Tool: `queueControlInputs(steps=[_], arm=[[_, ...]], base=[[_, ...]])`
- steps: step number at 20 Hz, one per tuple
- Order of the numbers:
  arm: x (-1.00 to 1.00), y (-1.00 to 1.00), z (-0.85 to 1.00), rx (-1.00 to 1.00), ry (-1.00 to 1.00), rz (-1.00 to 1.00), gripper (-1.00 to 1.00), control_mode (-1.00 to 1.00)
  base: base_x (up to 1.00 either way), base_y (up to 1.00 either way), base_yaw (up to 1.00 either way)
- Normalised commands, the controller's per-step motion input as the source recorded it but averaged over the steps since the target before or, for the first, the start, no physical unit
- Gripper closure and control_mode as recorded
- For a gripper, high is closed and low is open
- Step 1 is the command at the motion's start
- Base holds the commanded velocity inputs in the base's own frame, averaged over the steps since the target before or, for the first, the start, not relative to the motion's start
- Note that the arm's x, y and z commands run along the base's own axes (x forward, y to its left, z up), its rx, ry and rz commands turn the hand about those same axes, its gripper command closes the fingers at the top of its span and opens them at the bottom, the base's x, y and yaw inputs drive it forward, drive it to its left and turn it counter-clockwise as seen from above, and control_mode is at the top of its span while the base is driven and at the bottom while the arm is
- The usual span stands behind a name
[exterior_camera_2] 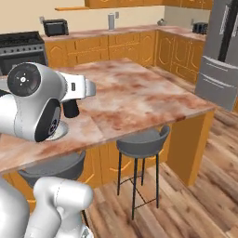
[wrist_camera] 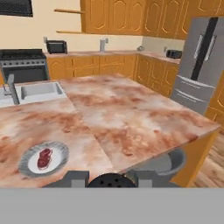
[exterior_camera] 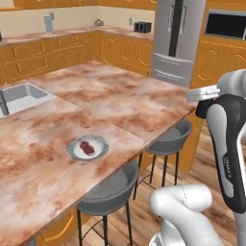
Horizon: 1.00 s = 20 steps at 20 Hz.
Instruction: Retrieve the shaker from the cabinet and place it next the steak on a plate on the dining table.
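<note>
My gripper (wrist_camera: 111, 180) is shut on the shaker (wrist_camera: 111, 179), whose black perforated cap shows between the two fingertips (wrist_camera: 77, 178). In the right base view the shaker (exterior_camera_2: 70, 109) hangs dark under the white hand, above the dining table (exterior_camera_2: 139, 100). The light-grey plate (exterior_camera: 72, 149) lies on the dining table (exterior_camera: 115, 96) near its front edge, with the small red steak (exterior_camera: 87, 147) on it. In the hand view the plate (wrist_camera: 61, 153) and steak (wrist_camera: 44, 158) are ahead and to the left of the gripper. The orange wall cabinet (wrist_camera: 109, 15) with its open shelf hangs on the far wall.
A sink (exterior_camera: 24, 96) with a faucet is set in the island's far side. Two grey stools (exterior_camera: 108, 192) (exterior_camera: 168, 139) stand along the island's near side. A steel fridge (exterior_camera: 175, 38) stands at the back right and a stove (wrist_camera: 24, 65) on the far wall.
</note>
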Motion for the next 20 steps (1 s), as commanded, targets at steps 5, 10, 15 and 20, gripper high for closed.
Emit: queueControlInputs(steps=[5,10,15,20], arm=[[0.0,0.0,0.0,0.0,0.0,0.0,1.0,1.0],[0.0,0.0,0.0,0.0,0.0,0.0,1.0,1.0],[0.0,0.0,0.0,0.0,0.0,0.0,1.0,1.0],[0.0,0.0,0.0,0.0,0.0,0.0,1.0,1.0]], base=[[0.68,-0.33,0.58],[0.65,-0.15,0.61],[0.65,-0.08,0.63],[0.67,-0.1,0.64]])
